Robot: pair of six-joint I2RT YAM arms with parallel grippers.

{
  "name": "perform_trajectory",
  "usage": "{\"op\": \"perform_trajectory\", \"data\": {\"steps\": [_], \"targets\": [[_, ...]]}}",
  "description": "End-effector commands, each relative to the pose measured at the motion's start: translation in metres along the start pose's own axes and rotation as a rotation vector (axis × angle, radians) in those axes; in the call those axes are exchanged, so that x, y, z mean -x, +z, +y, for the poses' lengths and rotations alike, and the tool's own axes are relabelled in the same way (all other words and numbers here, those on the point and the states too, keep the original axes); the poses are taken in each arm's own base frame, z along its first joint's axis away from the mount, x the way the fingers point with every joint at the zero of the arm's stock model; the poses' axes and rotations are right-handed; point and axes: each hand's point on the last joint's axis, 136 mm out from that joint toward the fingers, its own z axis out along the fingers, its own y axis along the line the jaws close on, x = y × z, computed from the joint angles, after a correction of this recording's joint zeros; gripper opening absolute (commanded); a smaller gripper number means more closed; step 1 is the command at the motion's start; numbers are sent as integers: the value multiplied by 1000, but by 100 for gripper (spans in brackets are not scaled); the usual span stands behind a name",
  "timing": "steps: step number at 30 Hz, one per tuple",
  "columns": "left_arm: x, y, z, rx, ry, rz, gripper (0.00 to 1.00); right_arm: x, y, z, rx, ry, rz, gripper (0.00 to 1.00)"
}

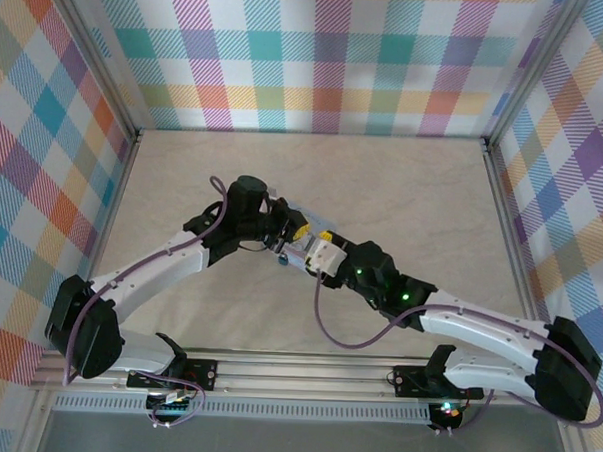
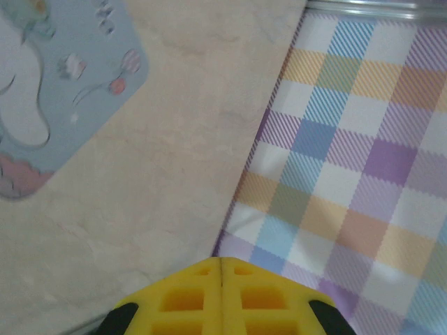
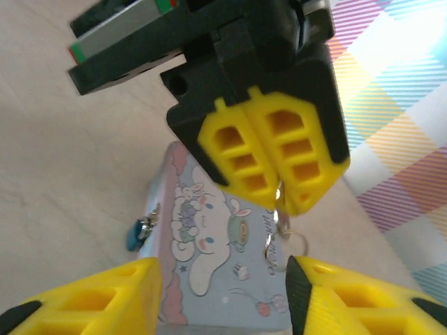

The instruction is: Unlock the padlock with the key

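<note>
Light-blue, cartoon-printed, rectangular: we've got the metal tin box [image 3: 209, 283] in the middle, and both arms meet over it. The right gripper [image 3: 222, 276] faces it with jaws well apart and nothing between them. The left gripper [image 3: 279, 202] is pinched tight, and a small silver key [image 3: 278, 213] dangles from its tips on a wire ring; which part sits between the pads, we cannot tell.

Now the tiny blue padlock [image 3: 137, 234]: it hangs against the tin's side wall, down and to the left of the key in the right wrist view, its long axis seemingly along that wall. We'd say the key must travel down off the lid towards that side, and the open right gripper looks nearer for steadying the lock.

All this sits on a beige marbled tabletop [image 2: 174, 174], with pastel plaid walls [image 2: 363, 174] closing in three sides.
</note>
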Motion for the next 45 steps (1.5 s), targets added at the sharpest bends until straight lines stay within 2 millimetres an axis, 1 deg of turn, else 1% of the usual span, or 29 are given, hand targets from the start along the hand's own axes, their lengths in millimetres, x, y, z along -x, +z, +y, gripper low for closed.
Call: {"op": "perform_trajectory", "data": {"steps": [1, 3, 5, 9, 12, 14, 16, 19, 21, 25, 37, 40, 45], "targets": [[2, -20, -37, -68, 290, -66, 0, 11, -20, 7, 166, 225, -51, 61], [1, -28, -46, -87, 388, -81, 0, 14, -30, 2, 241, 361, -82, 68], [-2, -36, -55, -118, 495, -99, 0, 22, -40, -4, 315, 501, -134, 72], [-8, -50, -64, -169, 672, -141, 0, 40, -57, -23, 441, 732, -271, 77], [-16, -57, -70, -234, 747, -138, 0, 55, -65, -33, 561, 852, -339, 82], [-21, -58, -75, -267, 775, -124, 0, 67, -68, -29, 686, 889, -332, 83], [-26, -60, -81, -300, 802, -113, 0, 75, -64, -29, 773, 941, -305, 80], [-30, -63, -87, -334, 826, -104, 0, 84, -57, -33, 832, 997, -312, 77], [-32, -63, -88, -343, 832, -102, 0, 92, -54, -37, 836, 1002, -337, 76], [-31, -63, -87, -344, 833, -104, 0, 102, -50, -36, 847, 992, -345, 73], [-33, -65, -92, -364, 823, -103, 0, 108, -37, -47, 791, 1055, -380, 53], [-33, -64, -91, -361, 819, -101, 0, 109, -35, -49, 782, 1071, -387, 48], [-31, -63, -90, -355, 813, -105, 0, 111, -34, -49, 784, 1079, -388, 39]]}}
